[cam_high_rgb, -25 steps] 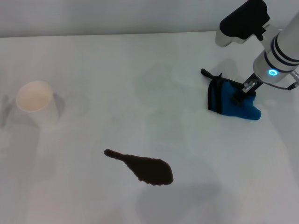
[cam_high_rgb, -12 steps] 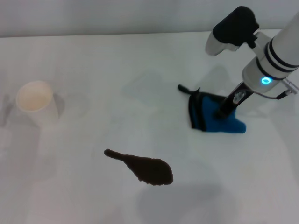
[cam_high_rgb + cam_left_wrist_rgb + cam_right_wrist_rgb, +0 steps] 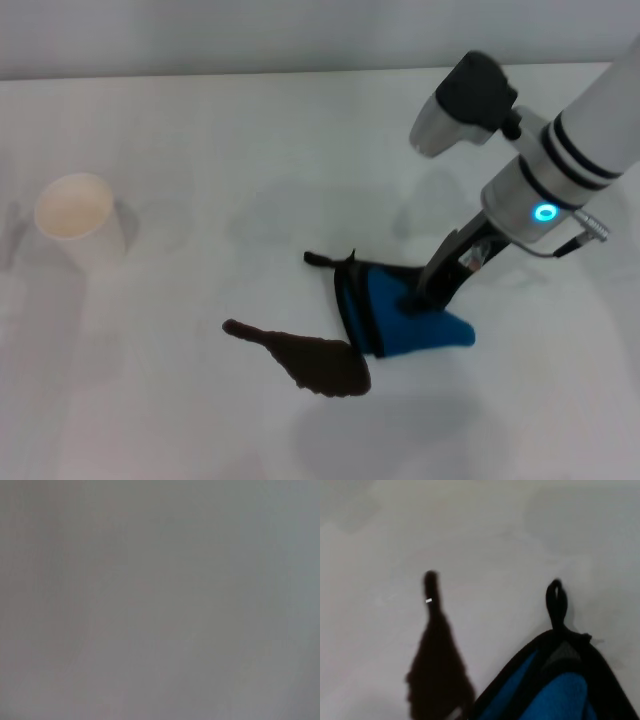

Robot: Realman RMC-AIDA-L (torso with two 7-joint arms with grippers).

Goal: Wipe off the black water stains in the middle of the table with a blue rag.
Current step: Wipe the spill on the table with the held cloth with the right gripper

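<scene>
Right gripper pinches the blue rag, its black-edged corner touching the stain's fat end on the table. We advise keeping the cloth pressed flat, sweeping head to tail. Left gripper unseen.

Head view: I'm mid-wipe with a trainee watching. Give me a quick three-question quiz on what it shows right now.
1. True or false: the blue rag lies on the far side of the table from the black stain.
2. Which gripper presses on the rag? A) left B) right
3. Fill in: the white paper ___ stands upright to the robot's left of the stain.

Key: 1 false, the rag's edge reaches the stain's wide end. 2 B. 3 cup.
</scene>
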